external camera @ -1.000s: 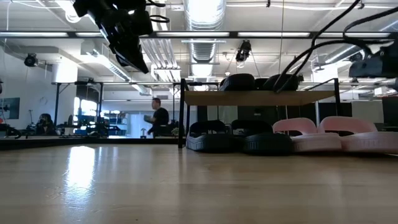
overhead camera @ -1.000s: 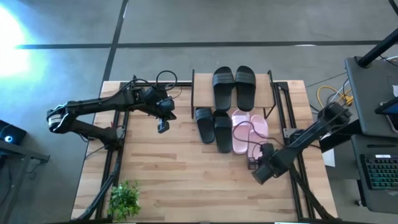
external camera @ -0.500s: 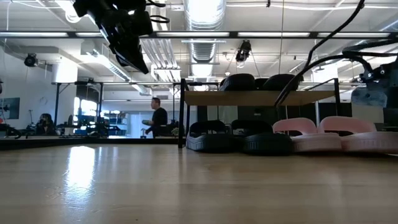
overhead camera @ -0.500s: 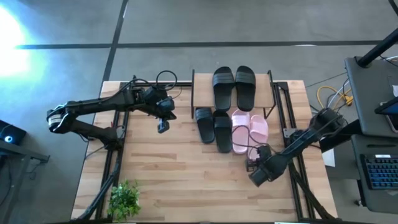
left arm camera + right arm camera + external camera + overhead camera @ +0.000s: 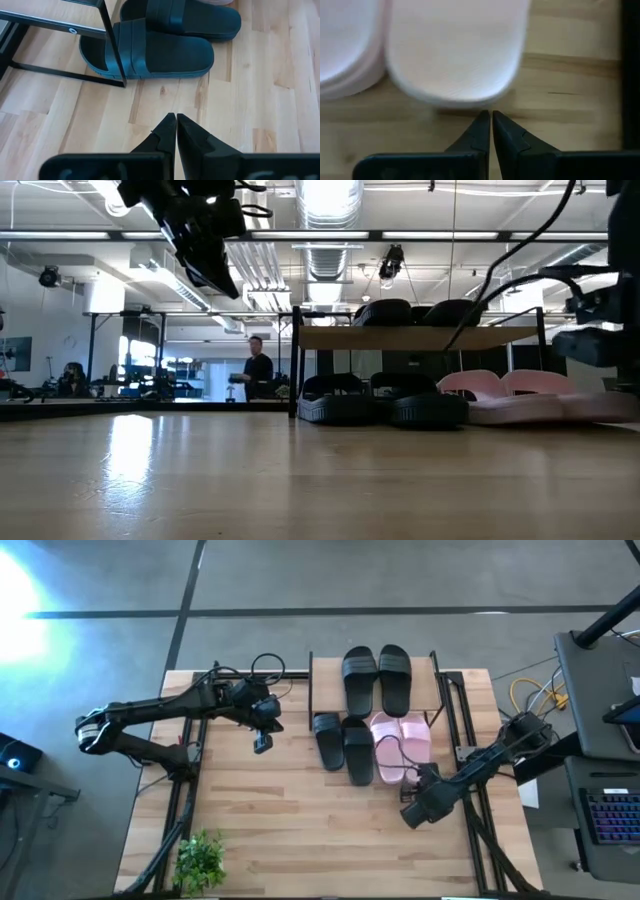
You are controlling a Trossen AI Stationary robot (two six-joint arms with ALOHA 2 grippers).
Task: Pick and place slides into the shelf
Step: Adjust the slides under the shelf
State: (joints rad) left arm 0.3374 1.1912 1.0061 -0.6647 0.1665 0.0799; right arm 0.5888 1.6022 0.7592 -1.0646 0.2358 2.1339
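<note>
The shelf (image 5: 425,690) stands at the table's far edge with two black slides (image 5: 377,676) on its plank top. Two more black slides (image 5: 343,743) and two pale pink slides (image 5: 387,750) lie on the table, their toe ends under the shelf. My right gripper (image 5: 424,776) is shut and low at the heel of the right pink slide (image 5: 455,50). My left gripper (image 5: 261,744) is shut and hangs above the table left of the black slides (image 5: 150,50), touching nothing. My right gripper meets the right pink slide at the rounded heel end (image 5: 472,102) with the tips of its shut fingers (image 5: 482,122). It comes steeply down from the table's near side, along the slide. The slide lies flat on the table beside the other pink slide (image 5: 345,50).
A small green plant (image 5: 200,860) sits at the near left corner. Black frame rails (image 5: 185,810) run along both table sides. The shelf's thin black leg (image 5: 114,45) stands against a black slide. Bare wood spreads across the table's near half. A person walks in the room behind (image 5: 257,370).
My right gripper has come down and moved toward the far edge, up to the pink slide's heel. The right pink slide has slid a little toward the shelf.
</note>
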